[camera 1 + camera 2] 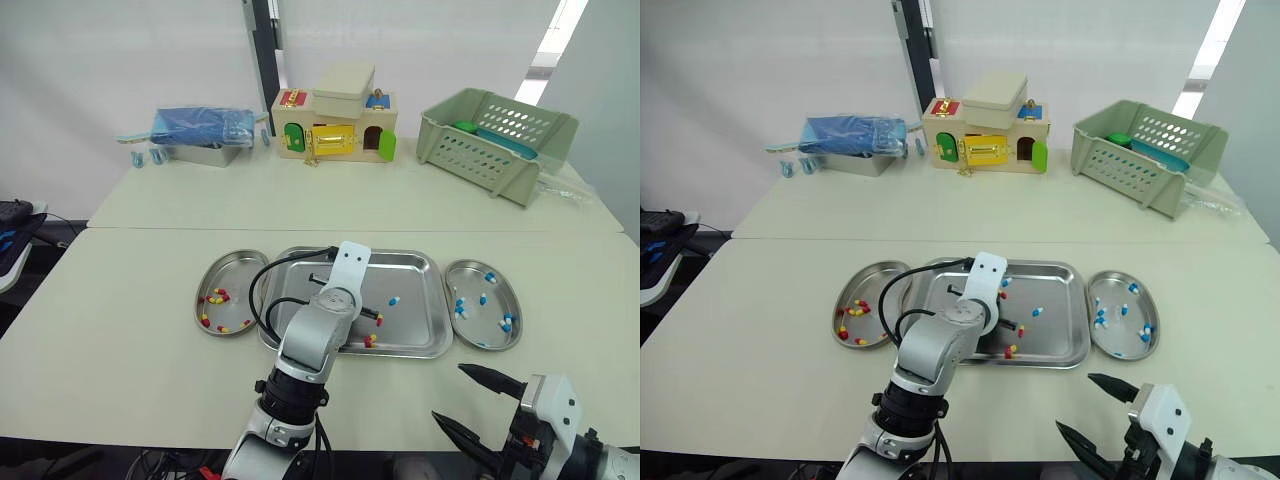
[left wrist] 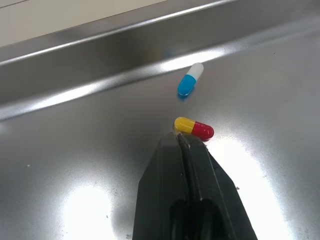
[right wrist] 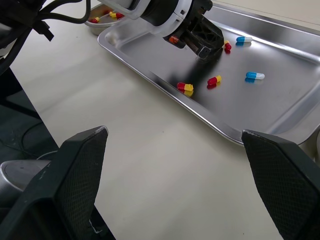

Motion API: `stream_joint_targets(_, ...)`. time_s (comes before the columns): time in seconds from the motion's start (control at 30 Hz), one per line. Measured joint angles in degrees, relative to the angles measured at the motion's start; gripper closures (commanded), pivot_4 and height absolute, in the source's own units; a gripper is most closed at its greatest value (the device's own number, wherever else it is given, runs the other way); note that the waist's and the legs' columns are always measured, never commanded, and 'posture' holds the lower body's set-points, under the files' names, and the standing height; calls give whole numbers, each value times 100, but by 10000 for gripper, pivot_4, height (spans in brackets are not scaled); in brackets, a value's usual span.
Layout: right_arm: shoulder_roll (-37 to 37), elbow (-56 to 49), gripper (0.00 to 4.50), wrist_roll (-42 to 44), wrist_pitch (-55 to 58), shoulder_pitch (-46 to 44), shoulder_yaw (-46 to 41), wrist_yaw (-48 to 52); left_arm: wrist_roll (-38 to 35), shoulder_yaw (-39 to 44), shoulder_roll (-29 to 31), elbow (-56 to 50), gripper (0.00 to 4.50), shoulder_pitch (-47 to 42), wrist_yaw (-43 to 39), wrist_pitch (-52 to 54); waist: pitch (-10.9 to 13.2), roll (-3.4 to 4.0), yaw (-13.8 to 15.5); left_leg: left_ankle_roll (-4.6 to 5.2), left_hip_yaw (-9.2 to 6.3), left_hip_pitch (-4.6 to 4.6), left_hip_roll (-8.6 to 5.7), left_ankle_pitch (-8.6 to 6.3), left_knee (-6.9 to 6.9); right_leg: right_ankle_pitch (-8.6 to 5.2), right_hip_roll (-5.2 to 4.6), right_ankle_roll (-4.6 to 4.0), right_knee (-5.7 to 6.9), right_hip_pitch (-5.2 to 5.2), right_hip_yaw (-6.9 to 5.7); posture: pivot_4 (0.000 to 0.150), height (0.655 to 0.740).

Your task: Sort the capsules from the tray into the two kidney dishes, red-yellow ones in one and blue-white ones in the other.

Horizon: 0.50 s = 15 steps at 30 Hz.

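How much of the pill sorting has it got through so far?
Over halfway: several red-yellow capsules lie in the left kidney dish and several blue-white ones in the right kidney dish. In hand: the left end effector, shut, sits in the tray beside a red-yellow capsule without holding it. Remaining: about five capsules in the tray, both colours.

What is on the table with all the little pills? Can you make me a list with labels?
tray: in the middle, capsules of both colours left in it
left dish: holds red-yellow capsules
right dish: holds blue-white capsules
left gripper: shut, tip down in the tray beside one red-yellow capsule
nearby: one blue-white capsule, lying apart from it
right gripper: open, holding nothing, off the tray
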Motion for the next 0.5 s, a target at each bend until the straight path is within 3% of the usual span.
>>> stream_joint_targets(0.1,0,0,0,0,0,4,0,6,9,-22,3,-4,38894,-3,16,6,0,0,0,0,0,0,0,0,0,0,0,0,0,1,0,1500,7400)
stream_joint_targets(0.37,6,2,0,0,-11,65,-3,23,99,-137,14,-124,14107,-11,68,87,2,-4,21,-1,-1,-5,0,0,0,0,0,0,-4,-3,-1,1500,7400)
stream_joint_targets(0.5,17,2,0,-3,-12,63,1,16,59,-240,70,-106,14107,-98,-143,80,4,-6,20,-1,-1,-9,-1,0,-1,0,0,0,-3,-7,-1,1500,7400)
